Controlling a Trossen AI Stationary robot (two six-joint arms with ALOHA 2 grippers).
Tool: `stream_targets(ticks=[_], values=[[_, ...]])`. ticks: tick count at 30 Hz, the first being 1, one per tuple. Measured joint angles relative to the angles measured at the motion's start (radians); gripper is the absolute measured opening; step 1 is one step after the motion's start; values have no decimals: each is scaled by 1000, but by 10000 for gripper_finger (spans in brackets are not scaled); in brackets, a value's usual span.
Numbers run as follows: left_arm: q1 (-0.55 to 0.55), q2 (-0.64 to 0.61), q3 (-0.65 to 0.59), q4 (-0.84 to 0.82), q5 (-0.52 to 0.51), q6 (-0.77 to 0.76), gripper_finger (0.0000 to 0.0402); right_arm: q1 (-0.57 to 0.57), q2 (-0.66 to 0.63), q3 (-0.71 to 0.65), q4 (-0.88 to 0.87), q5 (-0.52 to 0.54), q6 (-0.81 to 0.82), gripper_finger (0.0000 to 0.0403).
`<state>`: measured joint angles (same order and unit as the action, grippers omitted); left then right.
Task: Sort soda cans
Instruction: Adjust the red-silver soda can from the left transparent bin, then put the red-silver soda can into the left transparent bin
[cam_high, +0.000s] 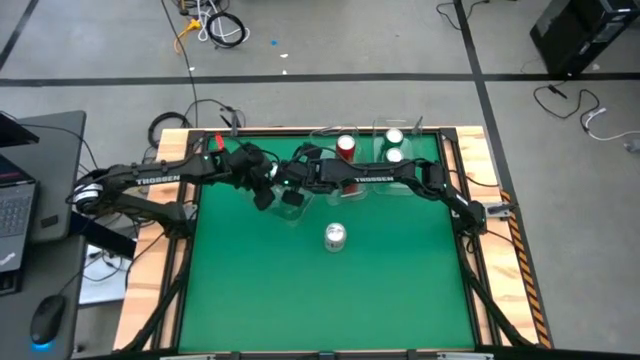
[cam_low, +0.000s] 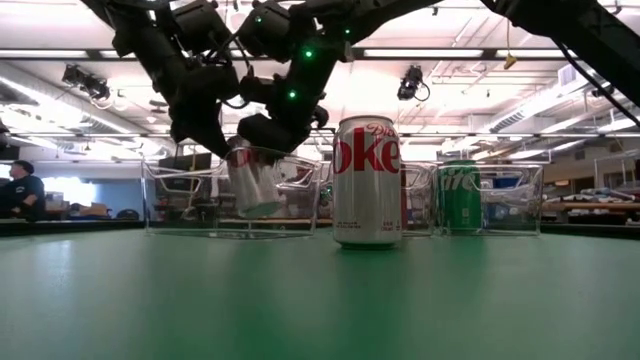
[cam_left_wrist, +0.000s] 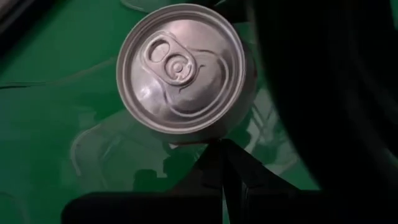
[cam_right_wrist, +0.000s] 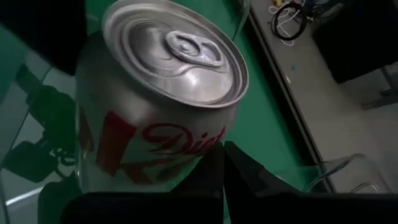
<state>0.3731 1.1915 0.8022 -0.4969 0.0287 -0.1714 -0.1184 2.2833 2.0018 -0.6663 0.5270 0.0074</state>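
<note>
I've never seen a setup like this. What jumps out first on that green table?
A lone silver Diet Coke can stands upright near the middle of the green table. Behind it, both dark arms meet over the leftmost clear plastic bin, where a second Diet Coke can sits. A red can and two green cans wait in the other bins along the far edge.

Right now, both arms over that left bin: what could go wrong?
1. The left end effector and right end effector, both shut, crowd over the same clear bin; they could clash when they pull away.
2. The Diet Coke can in that bin looks tilted and may topple, or get knocked by a finger.
3. Any snag could drag the bin.
</note>
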Motion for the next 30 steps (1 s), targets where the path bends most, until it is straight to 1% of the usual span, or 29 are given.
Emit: stream_targets(ticks=[5, 10, 14, 21, 26, 30], values=[[-18, 0, -22, 11, -57, 2, 0, 0, 0, 0, -11, -16, -2, 11], [-28, -1, -56, 30, -65, -20, 0, 3, 0, 0, -25, -32, 12, 11], [-40, -1, -65, 33, -73, -23, 0, 2, 0, -1, -67, -67, 21, 15], [-60, -1, -51, 31, -85, -24, 0, 12, 0, -1, -108, -63, 45, 39], [-68, -3, -18, -30, -84, -22, 0, 15, -5, -2, -136, -38, 45, 60], [-68, -9, 10, -59, -88, -18, 0, 15, -37, -5, -143, -17, 41, 81]])
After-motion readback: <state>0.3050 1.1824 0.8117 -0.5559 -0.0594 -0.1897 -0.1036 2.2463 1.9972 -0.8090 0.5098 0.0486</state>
